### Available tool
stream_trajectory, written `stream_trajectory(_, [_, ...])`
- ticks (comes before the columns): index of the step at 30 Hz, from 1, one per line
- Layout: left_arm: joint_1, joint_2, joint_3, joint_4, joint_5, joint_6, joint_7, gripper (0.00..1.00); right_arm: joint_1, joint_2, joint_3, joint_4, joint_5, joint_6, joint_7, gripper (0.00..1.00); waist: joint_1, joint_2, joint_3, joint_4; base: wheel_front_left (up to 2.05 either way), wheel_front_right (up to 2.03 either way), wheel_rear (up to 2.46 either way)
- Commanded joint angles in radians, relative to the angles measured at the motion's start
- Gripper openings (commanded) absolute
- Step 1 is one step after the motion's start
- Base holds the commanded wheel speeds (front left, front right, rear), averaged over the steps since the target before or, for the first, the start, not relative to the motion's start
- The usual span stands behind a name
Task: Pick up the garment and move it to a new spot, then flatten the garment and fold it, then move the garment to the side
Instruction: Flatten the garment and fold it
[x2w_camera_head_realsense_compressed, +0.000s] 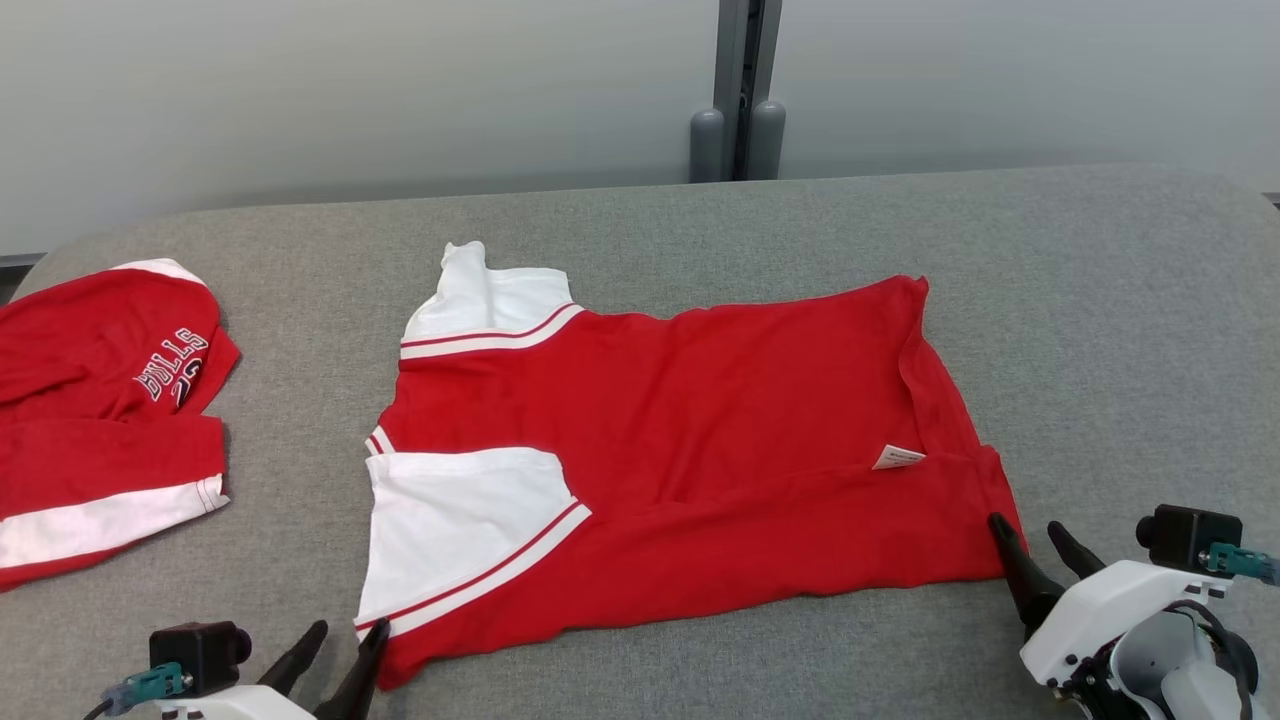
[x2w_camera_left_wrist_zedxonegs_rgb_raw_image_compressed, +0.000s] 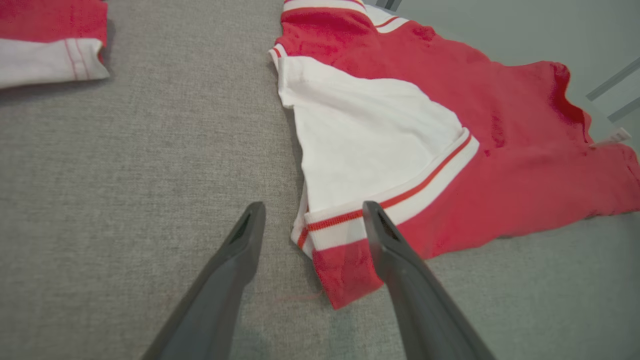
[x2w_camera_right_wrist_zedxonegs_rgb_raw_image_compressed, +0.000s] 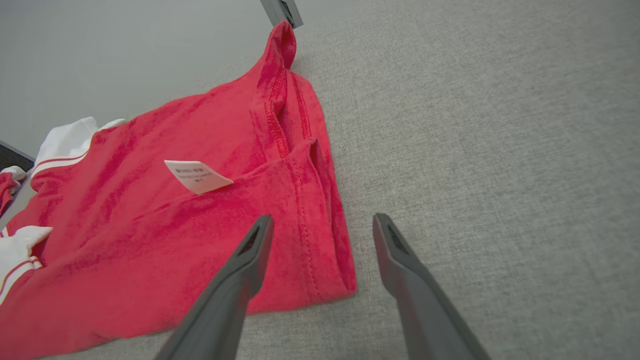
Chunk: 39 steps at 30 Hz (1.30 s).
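A red garment (x2w_camera_head_realsense_compressed: 700, 440) with white sleeves lies spread on the grey table, sleeves toward the left, hem toward the right. A white label (x2w_camera_head_realsense_compressed: 898, 458) sticks out near its right end. My left gripper (x2w_camera_head_realsense_compressed: 345, 640) is open at the garment's near left corner (x2w_camera_left_wrist_zedxonegs_rgb_raw_image_compressed: 345, 280), which lies between the two fingers in the left wrist view, where that gripper (x2w_camera_left_wrist_zedxonegs_rgb_raw_image_compressed: 312, 212) stands over the striped sleeve cuff. My right gripper (x2w_camera_head_realsense_compressed: 1035, 535) is open at the near right corner; in the right wrist view that gripper (x2w_camera_right_wrist_zedxonegs_rgb_raw_image_compressed: 322, 225) straddles the red hem (x2w_camera_right_wrist_zedxonegs_rgb_raw_image_compressed: 325, 240).
A second red and white garment (x2w_camera_head_realsense_compressed: 100, 400) with "BULLS" lettering lies bunched at the table's left edge. Bare grey table (x2w_camera_head_realsense_compressed: 1130, 330) stretches to the right of the spread garment. A grey post (x2w_camera_head_realsense_compressed: 738, 100) stands behind the table against the pale wall.
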Motion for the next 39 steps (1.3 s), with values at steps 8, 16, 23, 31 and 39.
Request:
stream_trajectory(8, [-0.037,-0.038,-0.045,0.072,-0.049,-0.059,0.117,1.00,-0.054,0.007,0.039,0.072,0.025,0.000,0.048,1.00,0.0000,0.0000,0.009,-0.006,0.00,0.00,0.00])
stream_trajectory(16, [-0.044,-0.049,-0.040,0.070,-0.095,-0.066,0.164,0.63,-0.073,0.018,0.088,0.117,0.066,0.000,0.060,0.42,0.0000,0.0000,0.011,-0.007,0.00,0.00,0.00])
stream_trajectory(23, [-0.052,-0.040,-0.033,0.075,-0.094,-0.085,0.153,0.00,-0.087,0.012,0.122,0.138,0.106,0.000,0.045,0.00,0.0000,0.0000,-0.003,-0.006,0.00,0.00,0.00])
stream_trajectory(31, [-0.043,0.023,-0.027,0.012,-0.083,-0.073,0.171,0.00,-0.082,-0.027,0.132,0.105,0.168,0.000,0.059,0.00,0.0000,0.0000,-0.025,-0.006,0.00,0.00,0.00])
stream_trajectory(39, [0.013,0.133,-0.045,-0.084,-0.102,-0.052,0.272,0.00,-0.008,-0.071,0.144,0.022,0.220,0.000,0.174,0.00,0.0000,0.0000,-0.059,-0.018,0.00,0.00,0.00])
